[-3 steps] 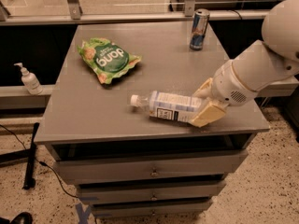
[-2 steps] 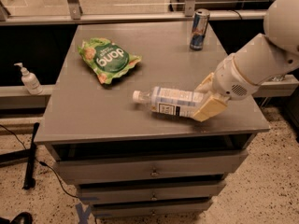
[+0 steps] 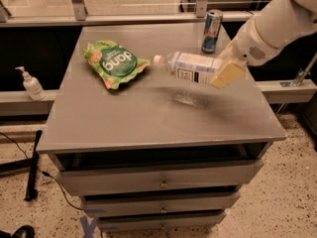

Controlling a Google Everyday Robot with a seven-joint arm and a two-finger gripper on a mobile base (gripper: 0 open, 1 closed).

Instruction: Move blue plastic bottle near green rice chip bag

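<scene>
The blue plastic bottle (image 3: 190,67) is clear with a white cap and a pale label. It lies sideways in the air above the table, cap pointing left. My gripper (image 3: 224,68) is shut on its right end, with cream fingers (image 3: 228,73) over it. The green rice chip bag (image 3: 113,63) lies flat at the table's back left. The bottle's cap is a short gap to the right of the bag's edge. The bottle's shadow falls on the grey tabletop (image 3: 148,118) below it.
A blue-and-silver drink can (image 3: 212,31) stands at the back right, just behind my arm. A small white pump bottle (image 3: 31,84) stands on a ledge left of the table. Drawers sit below the tabletop. A rail runs behind the table.
My gripper has lifted the bottle off the table's front right and carried it back, toward the bag.
</scene>
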